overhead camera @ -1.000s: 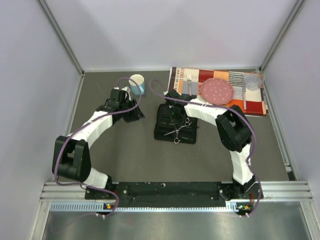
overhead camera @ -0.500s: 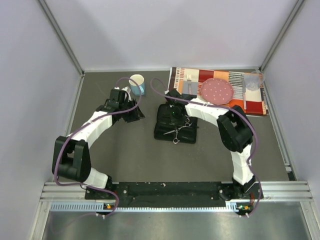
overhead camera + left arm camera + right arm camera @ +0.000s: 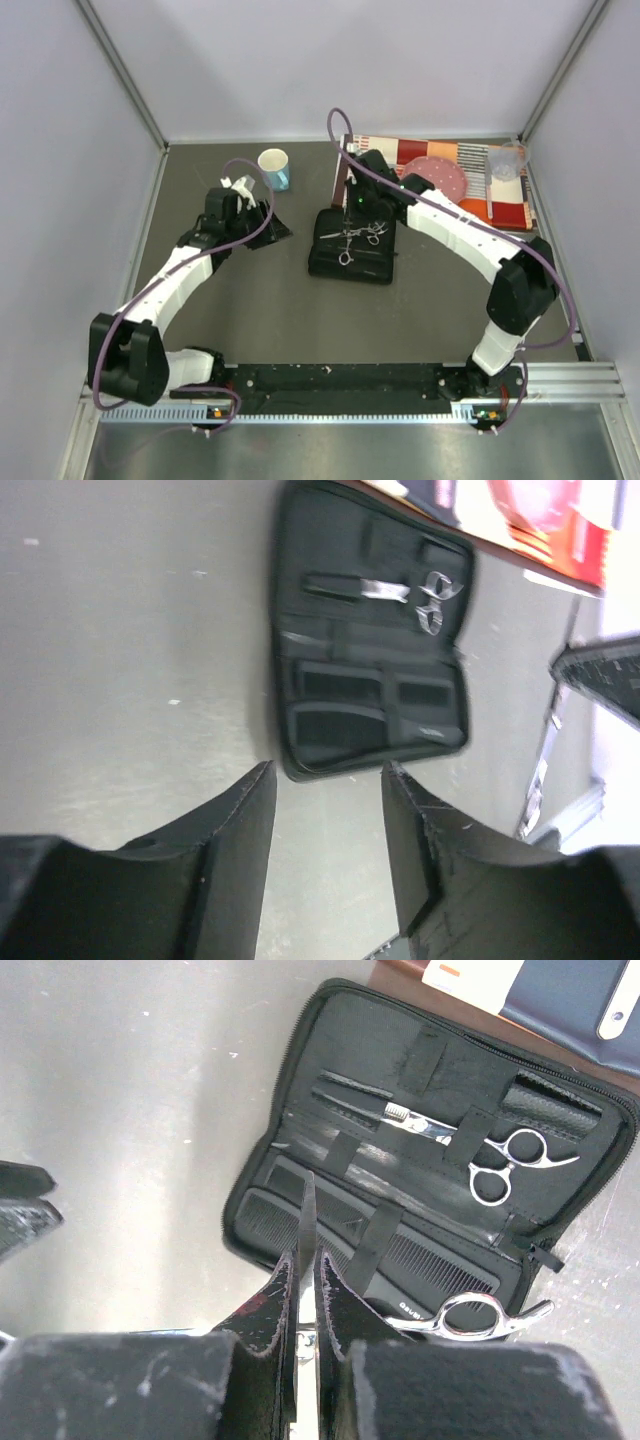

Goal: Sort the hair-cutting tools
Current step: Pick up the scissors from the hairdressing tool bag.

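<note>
Looking through the right wrist camera, I see the open black zip case (image 3: 360, 1050) lying on the grey table (image 3: 130, 1110), just beyond the right gripper (image 3: 306, 1260). One pair of silver scissors (image 3: 455, 1138) is strapped across the case's far half, its finger loops to the right. A flat black comb (image 3: 430, 1265) lies along the near half, tucked under a strap. A second pair of scissors (image 3: 482, 1312) is held up above the case in the right gripper, one loop just beside the comb's end.

The right gripper's jaws are pressed together on the second pair of silver scissors. A thin piece, seen edge-on, sticks up from between the fingertips, over the left part of the flat comb. It is a blade of the held scissors. From above, the right arm (image 3: 470, 245) reaches in a long arc from its base toward the left. Its wrist is over the case's far edge, beside the striped placemat (image 3: 515, 205).

The left gripper (image 3: 325, 780) stands about half open with nothing between its fingers (image 3: 235, 820), held above the table with the case well beyond it. In the top view the left arm (image 3: 175, 275) stretches forward. Its gripper is left of the case and near the white-and-blue mug (image 3: 274, 167).
</note>
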